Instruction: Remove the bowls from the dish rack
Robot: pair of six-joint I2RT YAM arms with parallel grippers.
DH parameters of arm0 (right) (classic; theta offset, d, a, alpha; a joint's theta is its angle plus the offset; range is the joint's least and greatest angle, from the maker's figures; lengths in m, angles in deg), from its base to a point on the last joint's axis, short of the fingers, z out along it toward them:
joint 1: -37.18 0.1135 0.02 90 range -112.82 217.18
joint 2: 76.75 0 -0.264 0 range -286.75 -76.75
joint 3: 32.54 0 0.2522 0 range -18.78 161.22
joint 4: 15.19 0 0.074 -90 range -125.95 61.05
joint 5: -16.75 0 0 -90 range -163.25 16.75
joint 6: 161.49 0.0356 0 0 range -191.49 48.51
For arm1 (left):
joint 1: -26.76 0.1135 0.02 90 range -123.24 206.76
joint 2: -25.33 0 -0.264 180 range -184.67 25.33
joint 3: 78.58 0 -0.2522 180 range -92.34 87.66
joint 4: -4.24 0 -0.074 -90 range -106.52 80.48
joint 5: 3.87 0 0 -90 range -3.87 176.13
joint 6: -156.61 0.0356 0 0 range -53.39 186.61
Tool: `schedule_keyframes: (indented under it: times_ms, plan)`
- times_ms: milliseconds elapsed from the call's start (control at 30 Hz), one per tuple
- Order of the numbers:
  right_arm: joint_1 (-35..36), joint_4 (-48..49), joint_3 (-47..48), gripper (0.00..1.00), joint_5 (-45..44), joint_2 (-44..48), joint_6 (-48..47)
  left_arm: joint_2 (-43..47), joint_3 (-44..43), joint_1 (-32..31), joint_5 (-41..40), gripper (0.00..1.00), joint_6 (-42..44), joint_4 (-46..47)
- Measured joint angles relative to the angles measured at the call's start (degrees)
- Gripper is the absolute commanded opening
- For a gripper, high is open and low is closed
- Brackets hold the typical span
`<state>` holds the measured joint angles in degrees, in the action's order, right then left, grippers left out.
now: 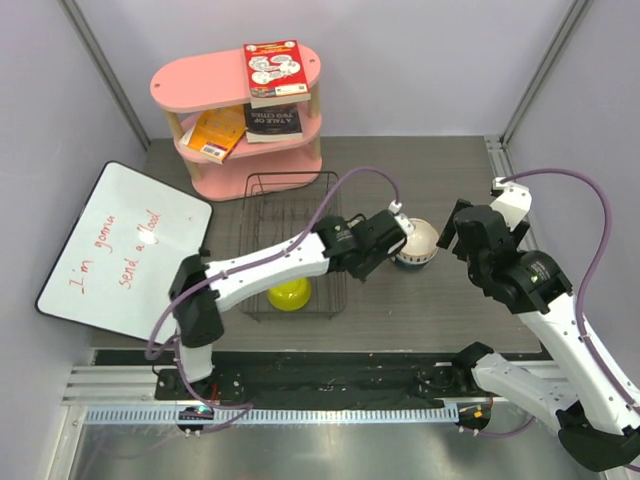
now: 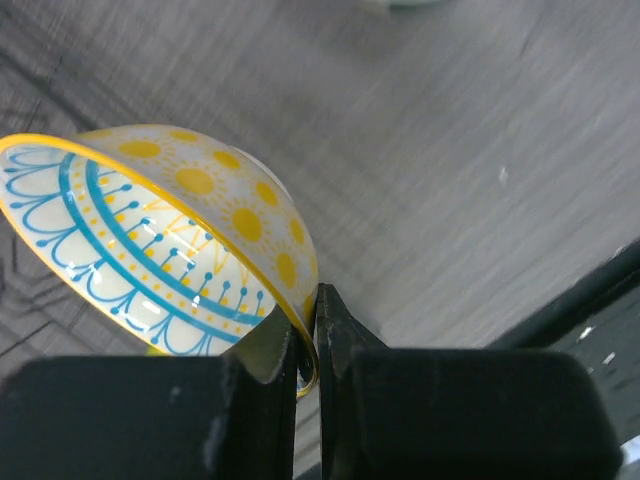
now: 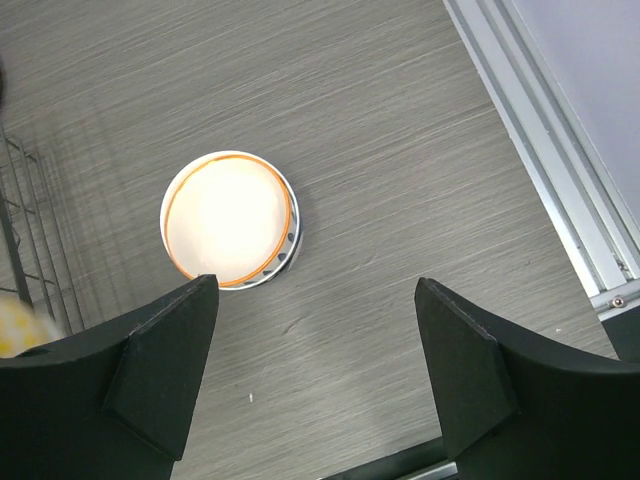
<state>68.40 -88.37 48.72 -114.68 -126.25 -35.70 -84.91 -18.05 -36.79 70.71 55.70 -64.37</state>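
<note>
My left gripper (image 1: pixel 388 242) (image 2: pixel 312 302) is shut on the rim of a white bowl (image 2: pixel 180 225) with yellow sun dots outside and blue lines inside. It holds the bowl tilted above the grey table, just right of the black wire dish rack (image 1: pixel 262 215). The top view hides that bowl under the gripper. A yellow-green bowl (image 1: pixel 289 294) sits in the rack's near end. A teal-and-white bowl (image 1: pixel 418 243) (image 3: pixel 230 218) with an orange rim stands upright on the table beside my left gripper. My right gripper (image 1: pixel 463 233) (image 3: pixel 312 290) is open and empty above the table, right of that bowl.
A pink two-level shelf (image 1: pixel 235 80) with books stands behind the rack. A whiteboard (image 1: pixel 125 245) lies at the left. A metal rail (image 3: pixel 545 170) runs along the table's right edge. The rack's wires (image 3: pixel 20 235) show at the left of the right wrist view.
</note>
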Motion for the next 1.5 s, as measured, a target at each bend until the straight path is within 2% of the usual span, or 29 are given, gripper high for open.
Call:
schedule_keyframes:
  times_ms: [200, 300, 467, 700, 900, 1300, 1500]
  plan:
    - [-1.49, 1.68, 0.09, 0.84, 1.14, -0.26, -0.96, 18.36, 21.51, -4.09, -2.67, 0.0, 1.97, 5.2]
    - [-1.73, 4.31, -0.35, 0.85, 4.92, -1.42, -1.66, 26.71, 26.01, -3.56, -0.48, 0.0, 2.82, 9.01]
    - [-1.77, 8.61, -1.25, 0.84, 12.74, -6.05, -2.91, 37.81, 27.69, -2.91, 9.75, 0.0, 3.91, 15.34]
    - [-1.79, 12.37, -0.57, 0.84, 20.11, -11.04, -3.63, 40.79, 28.89, -2.93, 23.26, 0.0, 3.67, 16.33]
    - [-1.92, 14.69, 2.62, 0.86, 25.22, -12.33, -4.22, 42.53, 34.18, -2.97, 28.33, 0.0, 2.16, 15.02]
    - [-2.58, 19.23, 5.88, 0.83, 48.15, -20.35, -0.81, 44.02, 36.92, -2.97, 28.68, 0.0, 1.33, 13.81]
    - [-2.56, 19.56, 5.75, 0.82, 54.27, -20.5, 0.42, 43.87, 38.42, -2.97, 25.92, 0.0, 2.36, 13.88]
